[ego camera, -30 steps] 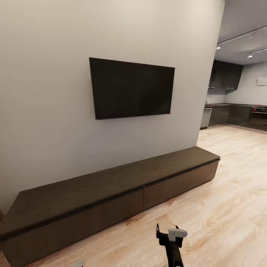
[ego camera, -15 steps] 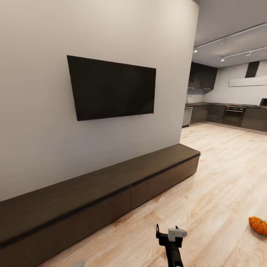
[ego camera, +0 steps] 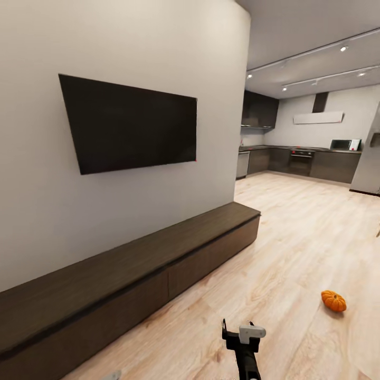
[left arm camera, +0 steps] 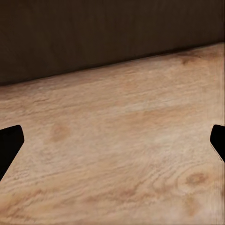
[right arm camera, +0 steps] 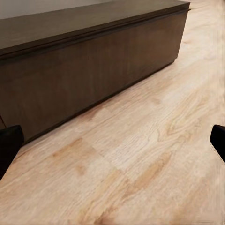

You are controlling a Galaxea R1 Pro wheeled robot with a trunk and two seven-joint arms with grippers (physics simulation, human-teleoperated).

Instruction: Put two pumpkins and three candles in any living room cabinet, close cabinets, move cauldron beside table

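One orange pumpkin (ego camera: 333, 301) lies on the plank floor at the right, well clear of the cabinet. The long dark brown cabinet (ego camera: 132, 264) runs along the wall under the TV, its drawer fronts shut. My right gripper (ego camera: 237, 328) hangs low over the floor in front of the cabinet, left of the pumpkin. In the right wrist view that gripper (right arm camera: 112, 145) is open with nothing between its fingers, facing the cabinet (right arm camera: 93, 61). My left gripper (left arm camera: 112, 145) is also open and empty above the floor beside the cabinet base (left arm camera: 93, 33).
A black TV (ego camera: 129, 124) hangs on the white wall above the cabinet. Light wood floor (ego camera: 295, 237) stretches right and back to a kitchen with dark cupboards (ego camera: 295, 161). A silver fridge (ego camera: 369, 169) stands at the far right.
The head view has swung to the right, so the TV and cabinet slid left in the picture and the pumpkin and more of the kitchen came into view. The arms look unchanged.
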